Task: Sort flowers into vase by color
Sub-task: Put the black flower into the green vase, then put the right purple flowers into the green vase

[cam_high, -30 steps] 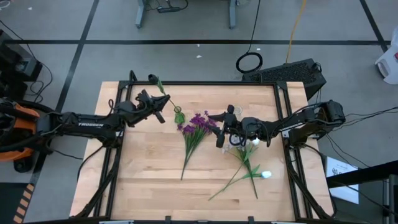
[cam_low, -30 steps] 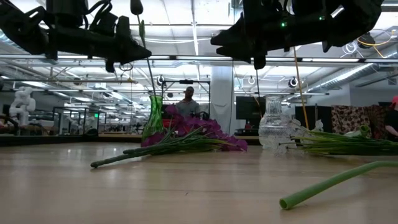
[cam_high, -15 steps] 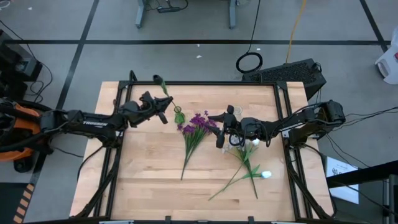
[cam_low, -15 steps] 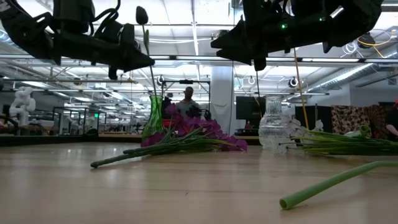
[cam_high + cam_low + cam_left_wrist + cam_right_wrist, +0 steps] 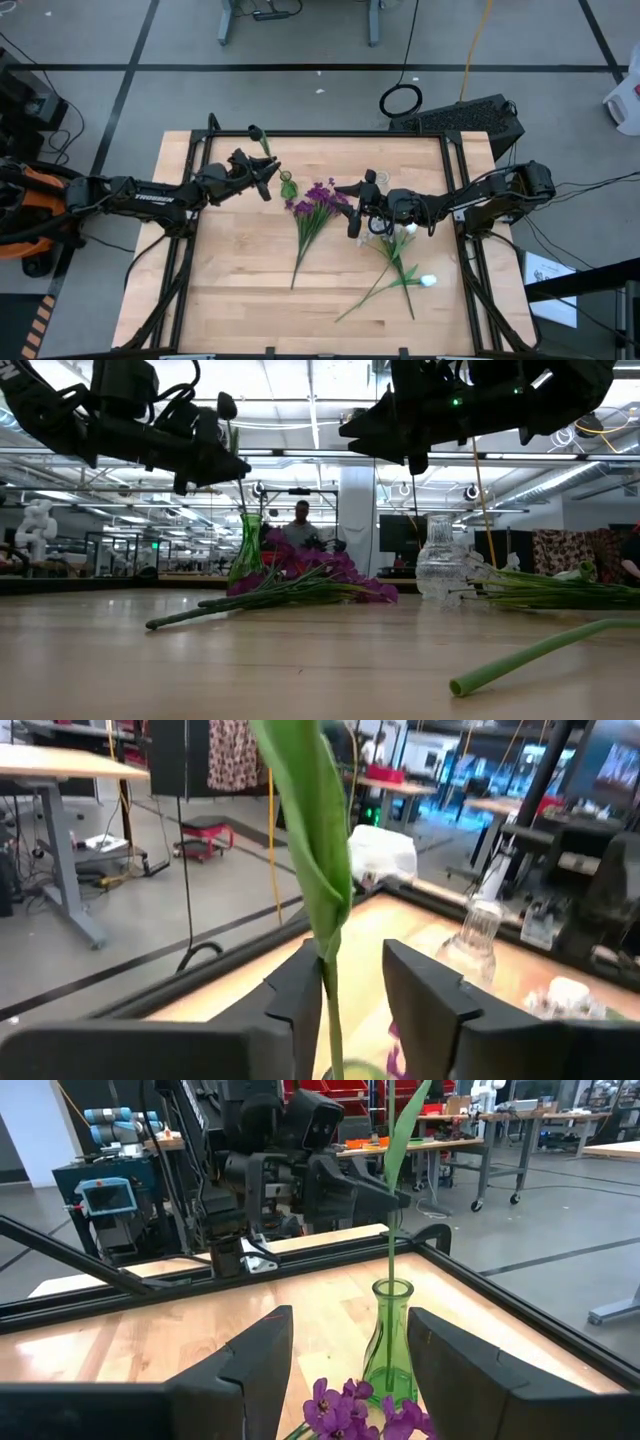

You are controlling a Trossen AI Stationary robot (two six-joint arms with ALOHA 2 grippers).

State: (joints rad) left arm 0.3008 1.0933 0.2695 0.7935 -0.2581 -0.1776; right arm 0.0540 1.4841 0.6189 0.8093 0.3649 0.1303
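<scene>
The left tool [image 5: 262,180] hangs above the green vase [image 5: 288,187] at the far middle of the table [image 5: 240,270]. A green stem with a long leaf [image 5: 392,1230] stands in that vase, and in the left wrist view the stem [image 5: 328,920] runs between the fingers [image 5: 300,995] with a gap on one side (parted narrowly, whether they touch it I cannot tell). The right tool [image 5: 356,210] hovers right of the vase, above the table's middle, its fingers [image 5: 255,1355] set fairly wide and holding nothing. Purple flowers [image 5: 312,208] lie on the table just right of the green vase. Pale and white flowers [image 5: 400,262] lie farther right, beside a clear glass vase [image 5: 439,572].
</scene>
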